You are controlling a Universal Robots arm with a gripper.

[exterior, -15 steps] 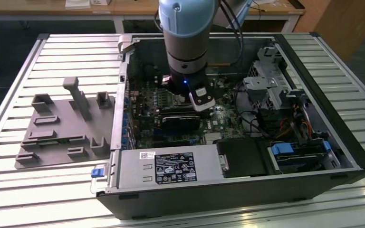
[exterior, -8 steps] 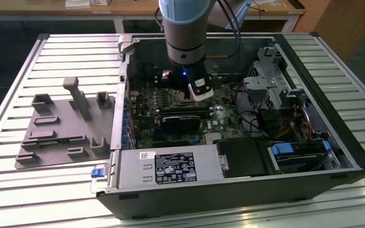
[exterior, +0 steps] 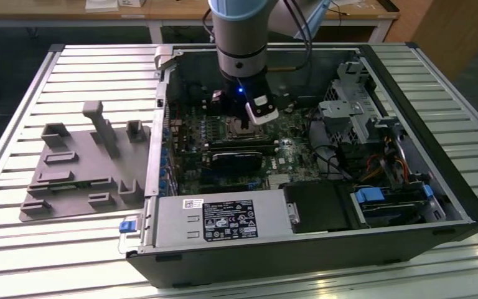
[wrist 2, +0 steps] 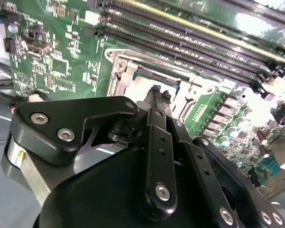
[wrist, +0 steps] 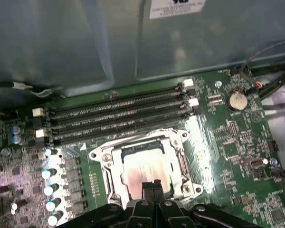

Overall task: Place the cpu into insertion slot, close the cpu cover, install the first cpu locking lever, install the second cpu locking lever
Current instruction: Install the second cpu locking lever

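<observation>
In the first wrist view the cpu (wrist: 143, 167), a silvery square chip, lies flat in the insertion slot (wrist: 186, 189) on the green board. The cpu cover (wrist: 106, 160), a silver frame with a cut-out middle, appears to lie down around the chip. My gripper (wrist: 152, 186) hovers over the chip's near edge, its black fingertips pressed together with nothing between them. In the second wrist view the gripper (wrist 2: 158, 93) points at the slot's metal frame (wrist 2: 122, 66). In the exterior view the gripper (exterior: 243, 126) hangs over the slot inside the open computer case. I can make out the locking levers.
Several memory slots (wrist: 118, 113) run beside the socket. A black block (exterior: 237, 161) sits just toward the case's front, beside the power supply (exterior: 222, 218). Drive bays and cables (exterior: 372, 162) fill the exterior view's right. A grey fixture (exterior: 81, 168) lies on the slatted table.
</observation>
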